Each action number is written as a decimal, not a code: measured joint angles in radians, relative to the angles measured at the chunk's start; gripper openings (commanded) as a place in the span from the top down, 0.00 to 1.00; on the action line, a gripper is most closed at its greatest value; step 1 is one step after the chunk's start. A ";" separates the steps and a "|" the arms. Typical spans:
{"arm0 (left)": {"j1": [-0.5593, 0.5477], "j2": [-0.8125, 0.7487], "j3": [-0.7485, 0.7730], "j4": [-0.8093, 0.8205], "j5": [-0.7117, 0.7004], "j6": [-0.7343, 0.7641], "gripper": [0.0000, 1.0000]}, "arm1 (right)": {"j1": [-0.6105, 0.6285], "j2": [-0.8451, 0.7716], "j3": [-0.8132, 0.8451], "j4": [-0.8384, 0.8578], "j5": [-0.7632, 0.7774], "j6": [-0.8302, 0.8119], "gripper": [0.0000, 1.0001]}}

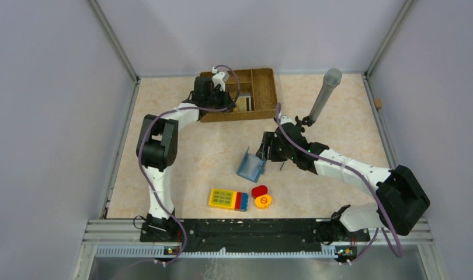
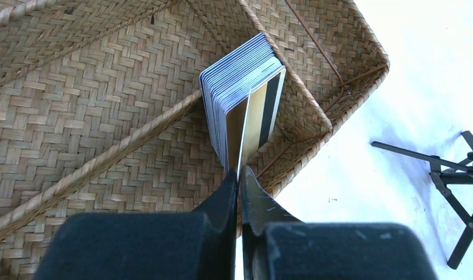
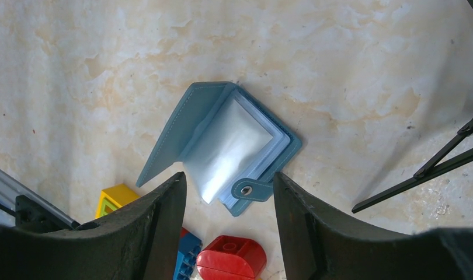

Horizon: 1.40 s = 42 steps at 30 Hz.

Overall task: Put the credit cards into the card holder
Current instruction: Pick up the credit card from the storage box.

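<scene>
Left wrist: left claw (image 2: 240, 172) pinches one credit card (image 2: 244, 140); right claw (image 3: 228, 178) gapes empty over card holder (image 3: 222, 134).

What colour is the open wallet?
Wallet: teal-blue, pale pockets inside; clearest in right wrist view.

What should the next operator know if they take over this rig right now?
Left gripper: shut on the edge of one card from the stack of credit cards, which stands on edge in a wicker tray compartment.
Right gripper: open, fingers above the card holder, which lies open on the table; contact unclear.
Done: one card pinched; none visible in the holder.
To do: lift it out, slide it into a pocket, repeat for the rest.
</scene>
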 measured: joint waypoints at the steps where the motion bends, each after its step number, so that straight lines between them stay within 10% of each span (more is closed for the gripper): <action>1: 0.004 -0.003 -0.002 0.000 0.008 0.001 1.00 | 0.000 0.000 0.000 -0.001 0.000 0.000 0.44; 26: 0.023 -0.361 -0.121 0.006 0.095 -0.069 1.00 | -0.019 -0.114 0.000 -0.045 0.013 -0.010 0.35; 42: -0.154 -0.784 -0.588 -0.010 0.207 -0.265 1.00 | -0.246 -0.304 -0.071 0.097 -0.469 -0.082 0.33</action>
